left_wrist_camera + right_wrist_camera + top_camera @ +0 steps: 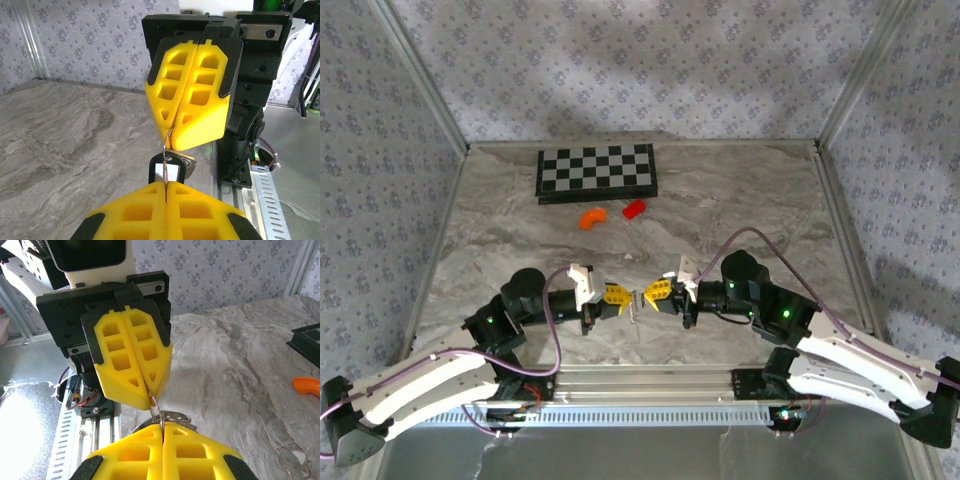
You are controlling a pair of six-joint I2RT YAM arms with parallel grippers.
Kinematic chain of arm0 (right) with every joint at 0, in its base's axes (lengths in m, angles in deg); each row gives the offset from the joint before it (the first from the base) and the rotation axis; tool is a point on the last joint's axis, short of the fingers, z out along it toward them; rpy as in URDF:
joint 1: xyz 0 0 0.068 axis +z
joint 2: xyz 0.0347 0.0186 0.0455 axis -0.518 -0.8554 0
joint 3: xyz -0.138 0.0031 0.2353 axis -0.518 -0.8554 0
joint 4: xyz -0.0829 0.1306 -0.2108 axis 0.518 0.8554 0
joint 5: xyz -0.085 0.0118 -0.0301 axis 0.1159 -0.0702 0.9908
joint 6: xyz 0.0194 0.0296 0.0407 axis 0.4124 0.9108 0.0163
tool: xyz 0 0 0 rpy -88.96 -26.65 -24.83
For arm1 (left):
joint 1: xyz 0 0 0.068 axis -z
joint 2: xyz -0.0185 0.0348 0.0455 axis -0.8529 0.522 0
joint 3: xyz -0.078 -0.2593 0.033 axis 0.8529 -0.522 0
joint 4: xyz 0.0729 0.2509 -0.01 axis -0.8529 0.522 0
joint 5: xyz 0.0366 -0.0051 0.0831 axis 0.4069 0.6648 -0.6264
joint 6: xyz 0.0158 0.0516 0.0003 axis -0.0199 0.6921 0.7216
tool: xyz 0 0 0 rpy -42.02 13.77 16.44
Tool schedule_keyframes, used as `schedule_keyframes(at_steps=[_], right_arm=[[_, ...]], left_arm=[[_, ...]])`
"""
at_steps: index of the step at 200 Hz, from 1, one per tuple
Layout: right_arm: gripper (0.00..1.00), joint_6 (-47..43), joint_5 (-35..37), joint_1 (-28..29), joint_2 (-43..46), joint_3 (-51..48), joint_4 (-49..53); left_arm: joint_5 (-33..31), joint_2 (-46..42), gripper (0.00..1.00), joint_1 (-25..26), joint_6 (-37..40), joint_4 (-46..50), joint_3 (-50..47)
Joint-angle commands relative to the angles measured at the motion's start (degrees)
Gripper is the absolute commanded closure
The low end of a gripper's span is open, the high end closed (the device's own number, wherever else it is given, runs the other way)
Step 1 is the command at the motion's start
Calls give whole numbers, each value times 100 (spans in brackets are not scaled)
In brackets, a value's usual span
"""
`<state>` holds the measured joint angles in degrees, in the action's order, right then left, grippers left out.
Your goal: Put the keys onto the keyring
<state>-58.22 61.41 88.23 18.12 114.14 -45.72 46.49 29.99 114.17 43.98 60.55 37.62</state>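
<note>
Firmly, left end effector [166, 186] pinches keys [168, 171] — right end effector [162, 427], keyring [175, 416].

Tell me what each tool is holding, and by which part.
The left tool appears to hold the dark key by a thin metal ring. The right tool pinches the thin keyring loop at its top, right at the fingertips.

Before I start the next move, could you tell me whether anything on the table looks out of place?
Nothing looks spilled or damaged. A red block and a curved orange piece lie loose just in front of the checkerboard, which sits slightly askew to the table's back edge.
</note>
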Motion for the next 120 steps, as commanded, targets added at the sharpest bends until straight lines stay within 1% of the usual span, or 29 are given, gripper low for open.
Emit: schedule_keyframes(at_steps=[1, 54, 120], right_arm=[[100, -99, 45, 36, 63, -10, 46], [100, -134, -150, 94, 19, -11, 15], [100, -226, -51, 110, 79, -11, 131]], left_arm=[[117, -76, 100, 59, -32, -253, 98], [108, -87, 100, 61, -26, -211, 120], [131, -140, 100, 70, -13, -95, 174]])
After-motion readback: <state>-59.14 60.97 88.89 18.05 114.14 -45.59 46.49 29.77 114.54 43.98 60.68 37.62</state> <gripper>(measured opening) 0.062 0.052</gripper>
